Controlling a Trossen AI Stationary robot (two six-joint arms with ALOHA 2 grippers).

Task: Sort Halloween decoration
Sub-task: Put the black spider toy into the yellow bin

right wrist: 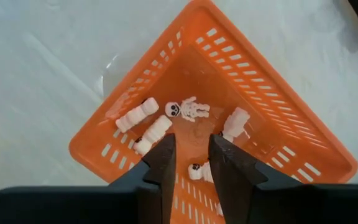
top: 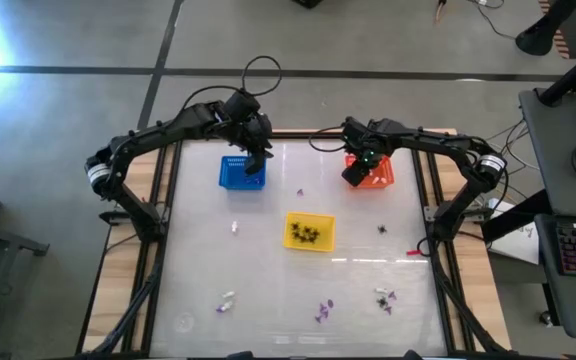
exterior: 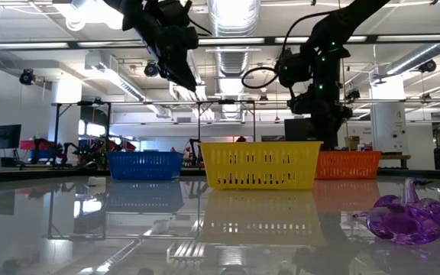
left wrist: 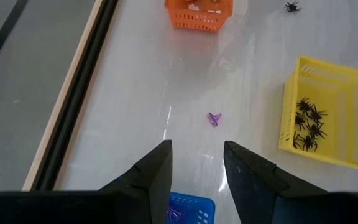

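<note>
The table (top: 198,290) takes up most of the floor space here, a pale glossy top with wooden strips down both long sides and dark frame rails just inside them. Its near half is mostly open, with only scattered trinkets; the far half is crowded by both arms and three baskets.

The left gripper (top: 255,162) hangs above the blue basket (top: 240,173) near the far left side, fingers apart with nothing between them. In its wrist view there is clear tabletop ahead, apart from one purple trinket (left wrist: 214,119), a black spider and the orange and yellow baskets.

The right gripper (top: 356,170) sits over the orange basket (top: 376,172) at the far right side, close to the wooden edge. Its fingers stand slightly apart and I see nothing gripped between them.

The yellow basket (top: 309,231) stands mid-table, well apart from the other two, holding black spiders (left wrist: 307,126). White skeleton and mummy figures (right wrist: 188,110) lie in the orange basket.

Loose pieces remain: purple ones (top: 323,310) near the front edge, a white one (top: 235,227) left of the yellow basket, a black spider (top: 382,229) to its right.

I can read no labels or writing anywhere.
</note>
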